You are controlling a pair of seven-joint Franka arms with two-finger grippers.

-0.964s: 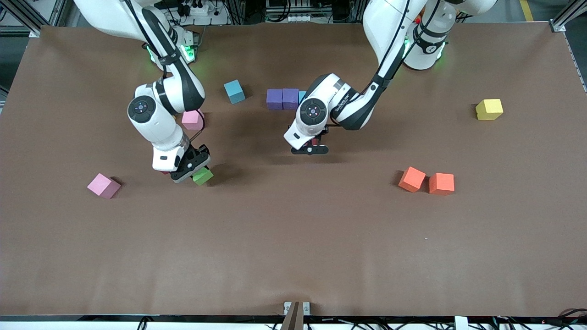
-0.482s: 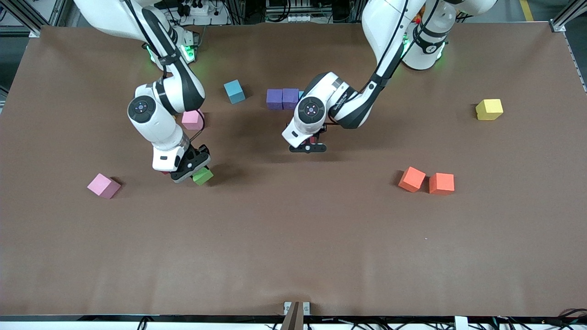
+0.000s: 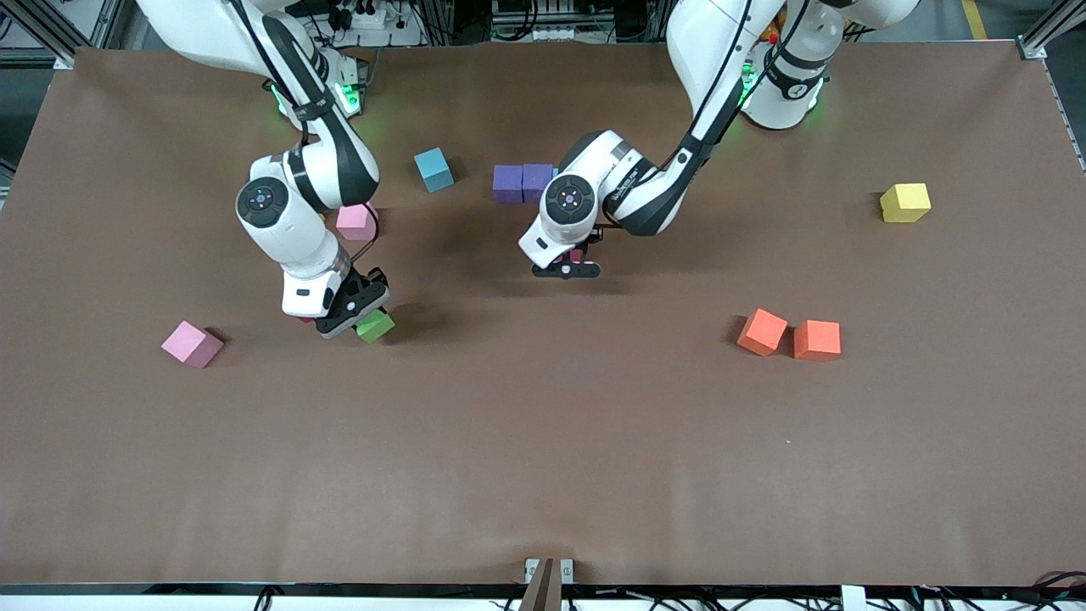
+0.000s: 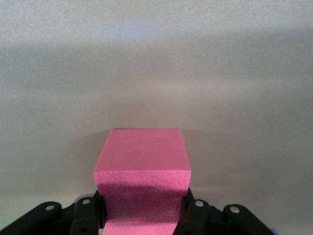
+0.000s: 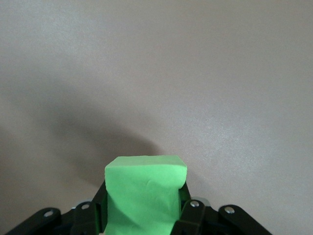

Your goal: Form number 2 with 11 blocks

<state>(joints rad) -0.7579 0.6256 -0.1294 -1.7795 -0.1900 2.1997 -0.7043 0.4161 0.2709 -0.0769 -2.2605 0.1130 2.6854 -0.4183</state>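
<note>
The left gripper (image 3: 570,265) hangs over the table (image 3: 543,441) just beside the two purple blocks (image 3: 522,182), its fingers (image 4: 190,213) pinching a block that looks red in the front view and vivid pink in the left wrist view (image 4: 143,166). The right gripper (image 3: 361,318) pinches the green block (image 3: 374,326) well above the mat, toward the right arm's end.

The purple pair sits touching, side by side. A light blue block (image 3: 433,169) lies near them; a pink one (image 3: 355,221) peeks out from under the right arm; another pink one (image 3: 193,344) lies nearer the front camera. Two orange blocks (image 3: 789,334) sit close together — the yellow one (image 3: 905,202) well apart, toward the left arm's end.
</note>
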